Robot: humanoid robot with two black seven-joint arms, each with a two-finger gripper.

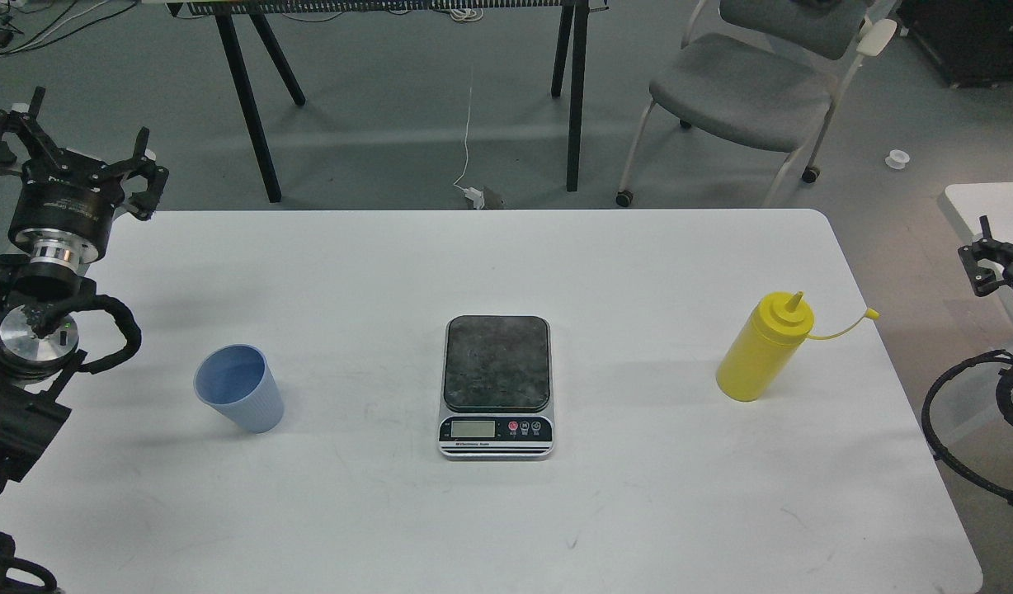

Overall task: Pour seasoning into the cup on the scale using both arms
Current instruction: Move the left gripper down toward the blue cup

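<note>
A light-blue ribbed cup (240,388) stands upright on the left part of the white table (490,511). The scale (496,386) lies at the middle, its dark plate bare and its display toward me. A yellow seasoning bottle (762,346) stands at the right, its cap dangling off a thin strand to the right. My left gripper (77,144) is raised at the table's far-left corner, fingers spread open and empty, well behind the cup. At the right edge of the view, off the table, my right gripper (989,264) shows only in part.
Beyond the table's far edge are the black legs of another table (251,107) and a grey chair (746,91). A white cable (469,140) trails on the floor. A second white surface (989,202) sits at the far right.
</note>
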